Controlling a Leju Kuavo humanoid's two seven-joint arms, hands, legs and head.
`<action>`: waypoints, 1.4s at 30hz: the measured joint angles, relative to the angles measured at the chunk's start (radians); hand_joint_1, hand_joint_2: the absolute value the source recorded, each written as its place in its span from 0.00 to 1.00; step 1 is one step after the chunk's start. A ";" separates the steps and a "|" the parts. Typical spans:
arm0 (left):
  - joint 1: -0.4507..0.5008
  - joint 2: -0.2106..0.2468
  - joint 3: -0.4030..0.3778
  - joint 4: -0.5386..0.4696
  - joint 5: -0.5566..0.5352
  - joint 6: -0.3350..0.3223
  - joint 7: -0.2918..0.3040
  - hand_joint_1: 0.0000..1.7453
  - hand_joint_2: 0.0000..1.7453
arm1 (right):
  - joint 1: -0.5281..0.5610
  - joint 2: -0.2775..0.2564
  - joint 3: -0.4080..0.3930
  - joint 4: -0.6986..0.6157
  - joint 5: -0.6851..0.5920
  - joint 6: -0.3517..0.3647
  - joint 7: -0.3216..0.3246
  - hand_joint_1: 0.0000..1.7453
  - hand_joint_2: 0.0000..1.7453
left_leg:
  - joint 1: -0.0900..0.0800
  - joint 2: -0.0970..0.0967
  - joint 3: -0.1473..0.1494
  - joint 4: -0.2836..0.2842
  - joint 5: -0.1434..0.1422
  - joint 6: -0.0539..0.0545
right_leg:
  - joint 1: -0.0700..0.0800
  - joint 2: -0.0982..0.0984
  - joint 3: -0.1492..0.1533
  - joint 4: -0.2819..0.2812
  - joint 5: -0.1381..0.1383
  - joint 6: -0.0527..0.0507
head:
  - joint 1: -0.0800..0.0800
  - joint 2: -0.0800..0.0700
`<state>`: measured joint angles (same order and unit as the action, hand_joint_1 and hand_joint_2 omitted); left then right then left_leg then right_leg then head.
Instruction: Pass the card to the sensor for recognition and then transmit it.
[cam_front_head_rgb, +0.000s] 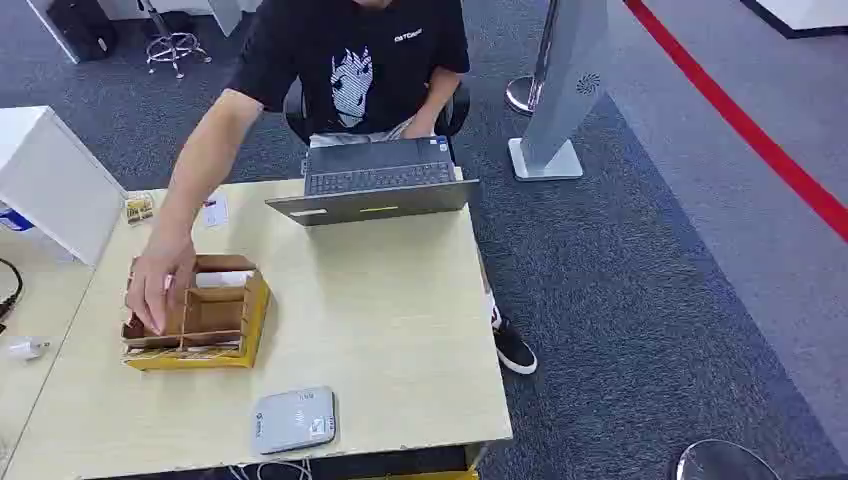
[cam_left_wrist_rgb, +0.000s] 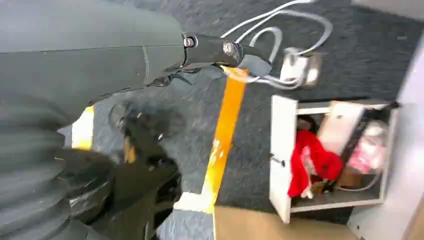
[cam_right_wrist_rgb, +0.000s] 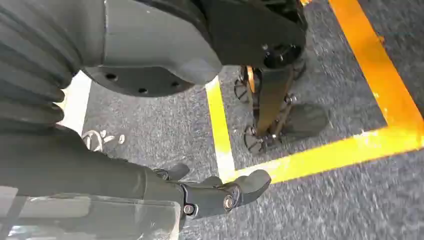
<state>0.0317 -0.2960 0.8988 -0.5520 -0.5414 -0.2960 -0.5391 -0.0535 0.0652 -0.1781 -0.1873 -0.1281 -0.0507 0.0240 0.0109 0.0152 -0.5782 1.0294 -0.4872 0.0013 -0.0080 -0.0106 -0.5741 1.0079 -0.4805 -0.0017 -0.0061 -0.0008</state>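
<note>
Head view: person's hand (cam_front_head_rgb: 158, 283) reaches into card box (cam_front_head_rgb: 200, 318), left of frame, likely loading a card; sensor (cam_front_head_rgb: 294, 419) at counter (cam_front_head_rgb: 400, 330) lower edge, within robot's reach. Left hand (cam_left_wrist_rgb: 227, 50), right hand (cam_right_wrist_rgb: 220, 192) hang over floor, fingers apart, holding nothing.

Right hand (cam_right_wrist_rgb: 200, 192) empty, fingers loosely extended, above grey carpet (cam_right_wrist_rgb: 325, 200) with yellow tape lines (cam_right_wrist_rgb: 320, 157).

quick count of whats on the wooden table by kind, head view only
laptop: 1
card reader sensor: 1
compartmented cardboard box: 1, a person's hand reaching into it
small cards or tags near the far left edge: 2, print too small to read
Total: 5 things on the table
</note>
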 joint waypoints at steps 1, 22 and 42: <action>-0.004 0.002 0.000 0.004 -0.023 0.004 -0.012 0.00 1.00 | 0.000 0.000 0.002 0.000 0.003 0.002 0.000 0.00 1.00 | 0.000 0.000 0.000 0.000 0.000 0.000 | 0.000 0.000 0.000 0.000 0.000 0.000 | 0.000 0.000; -0.093 -0.038 0.580 -0.424 0.600 0.348 0.140 0.00 1.00 | 0.018 0.022 -0.115 0.003 -0.126 -0.138 -0.027 0.00 1.00 | 0.001 -0.001 0.002 0.000 -0.002 -0.002 | 0.001 -0.001 0.002 0.000 -0.002 -0.001 | 0.004 0.000; 0.289 -0.044 -0.002 -0.972 1.109 0.841 -0.158 0.00 1.00 | 0.022 0.024 -0.135 0.003 -0.124 -0.138 -0.055 0.00 1.00 | 0.001 -0.013 0.005 0.000 -0.004 0.000 | 0.002 -0.012 0.007 -0.001 -0.010 0.002 | 0.002 0.000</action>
<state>0.3207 -0.3395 0.8966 -1.5239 0.5678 0.5454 -0.6973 -0.0320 0.0889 -0.3132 -0.1843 -0.2525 -0.1885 -0.0313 0.0124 0.0018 -0.5728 1.0298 -0.4916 0.0012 -0.0063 -0.0224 -0.5670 1.0073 -0.4901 0.0001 -0.0046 -0.0008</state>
